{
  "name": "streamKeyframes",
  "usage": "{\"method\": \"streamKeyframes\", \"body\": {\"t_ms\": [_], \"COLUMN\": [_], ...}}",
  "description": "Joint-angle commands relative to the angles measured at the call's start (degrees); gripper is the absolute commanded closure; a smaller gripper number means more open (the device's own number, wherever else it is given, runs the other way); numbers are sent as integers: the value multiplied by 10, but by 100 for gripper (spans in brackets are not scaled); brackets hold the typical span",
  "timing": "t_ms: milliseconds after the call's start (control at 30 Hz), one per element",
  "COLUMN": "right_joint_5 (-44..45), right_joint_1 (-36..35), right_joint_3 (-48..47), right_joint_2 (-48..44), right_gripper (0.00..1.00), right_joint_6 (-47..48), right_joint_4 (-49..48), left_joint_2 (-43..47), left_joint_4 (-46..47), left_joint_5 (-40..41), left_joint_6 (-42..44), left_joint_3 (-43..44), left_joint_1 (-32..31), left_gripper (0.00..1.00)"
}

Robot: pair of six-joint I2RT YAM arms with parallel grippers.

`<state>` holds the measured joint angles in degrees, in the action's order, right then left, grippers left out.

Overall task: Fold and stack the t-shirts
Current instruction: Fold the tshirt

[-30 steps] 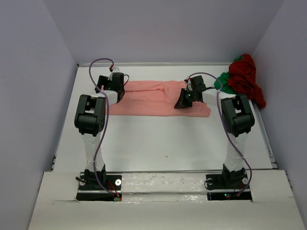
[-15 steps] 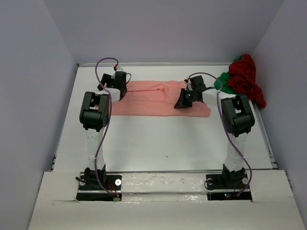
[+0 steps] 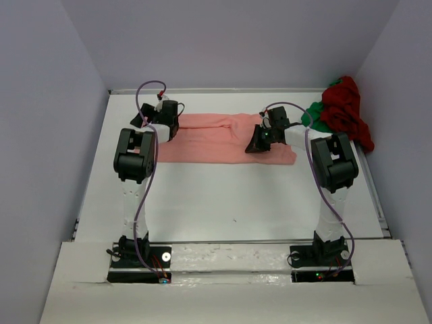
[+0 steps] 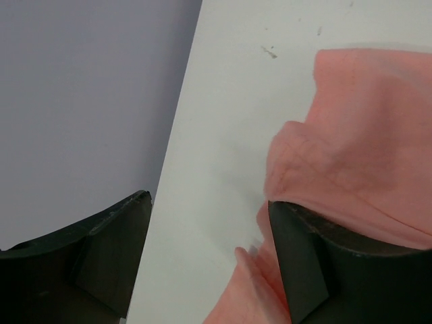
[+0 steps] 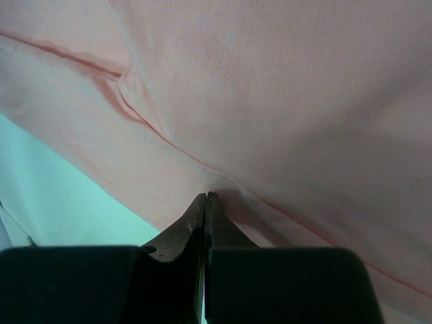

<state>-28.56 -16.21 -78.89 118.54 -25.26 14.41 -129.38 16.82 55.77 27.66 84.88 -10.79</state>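
Salmon-pink cloth t-shirt (image 3: 216,138) is lying spread as a long band across the upper middle of the white table (image 3: 229,196) in the overhead view. A dark red cloth shirt (image 3: 347,108) and a bright green cloth shirt (image 3: 316,118) are sitting bunched together in the upper right corner. The left gripper (image 3: 165,118) is hovering at the band's left end, jaws wide apart and gripping nothing; in its wrist view one finger (image 4: 304,263) is overlapping the cloth's edge. The right gripper (image 3: 260,143) is pressing its closed-together tips onto the pink cloth's right part, at a seam; whether any cloth is nipped, I cannot tell.

White table (image 3: 229,196): salmon-pink tee (image 3: 209,138) flat across far mid; dark red tee (image 3: 344,108) + green tee (image 3: 314,118) heaped far-right corner.
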Motion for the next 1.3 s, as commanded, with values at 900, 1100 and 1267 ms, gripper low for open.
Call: {"method": "streamKeyframes", "body": {"t_ms": [900,1100,1267], "right_joint_5": [-9,-8,-9], "right_joint_1": [-3,-3,-3], "right_joint_3": [4,1,1], "right_joint_2": [-23,-19,-19], "right_gripper": [100,100,100], "right_joint_6": [7,7,8], "right_joint_4": [-25,-25,-25], "left_joint_2": [83,40,40], "left_joint_4": [-125,-199,-208], "left_joint_5": [0,-18,-65], "left_joint_6": [-111,-117,-119], "left_joint_3": [24,60,59], "left_joint_1": [-21,-15,-13], "left_gripper": [18,17,18]}}
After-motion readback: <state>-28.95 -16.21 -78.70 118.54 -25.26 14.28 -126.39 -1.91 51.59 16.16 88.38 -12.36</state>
